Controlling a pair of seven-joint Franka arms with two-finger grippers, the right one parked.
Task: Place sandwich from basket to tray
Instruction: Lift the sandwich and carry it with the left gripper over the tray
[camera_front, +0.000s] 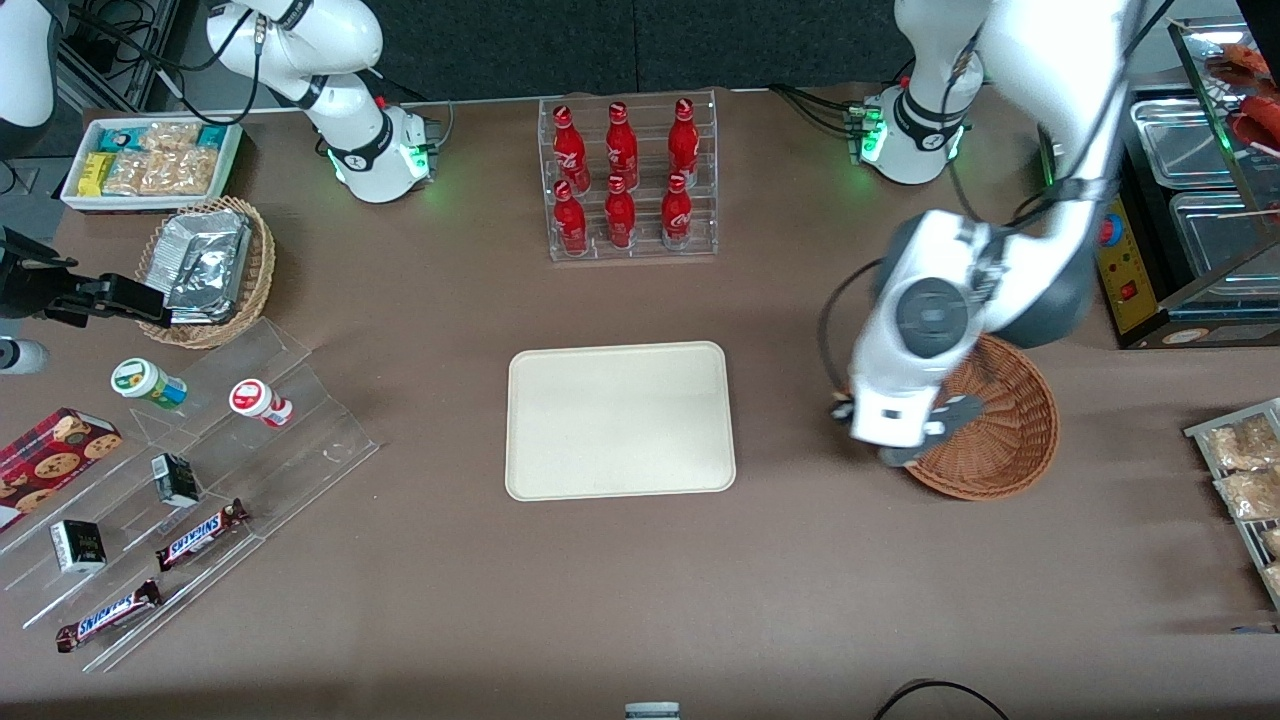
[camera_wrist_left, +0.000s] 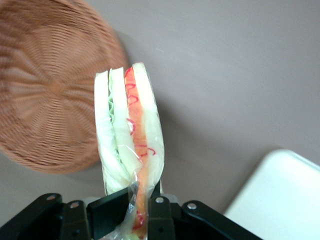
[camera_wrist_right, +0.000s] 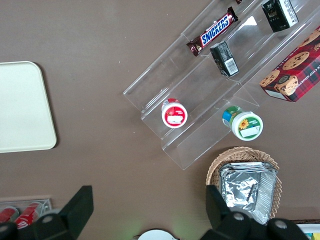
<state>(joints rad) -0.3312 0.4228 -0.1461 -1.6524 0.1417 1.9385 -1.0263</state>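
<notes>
My left gripper (camera_wrist_left: 134, 210) is shut on the sandwich (camera_wrist_left: 129, 130), a pale wedge in clear wrap with a red and orange filling stripe, and holds it above the brown table. In the front view the gripper (camera_front: 905, 440) hangs over the edge of the reddish-brown wicker basket (camera_front: 1010, 420) that faces the tray, and the wrist hides the sandwich. The basket (camera_wrist_left: 45, 90) shows empty in the left wrist view. The cream-white tray (camera_front: 620, 420) lies flat mid-table, apart from the basket; its corner (camera_wrist_left: 285, 195) shows in the left wrist view.
A clear rack of red bottles (camera_front: 625, 180) stands farther from the front camera than the tray. A tan wicker basket with foil packets (camera_front: 205, 265), a clear stepped stand with snacks (camera_front: 180, 490) and a white snack box (camera_front: 150, 160) lie toward the parked arm's end. Snack packets (camera_front: 1240, 470) lie toward the working arm's end.
</notes>
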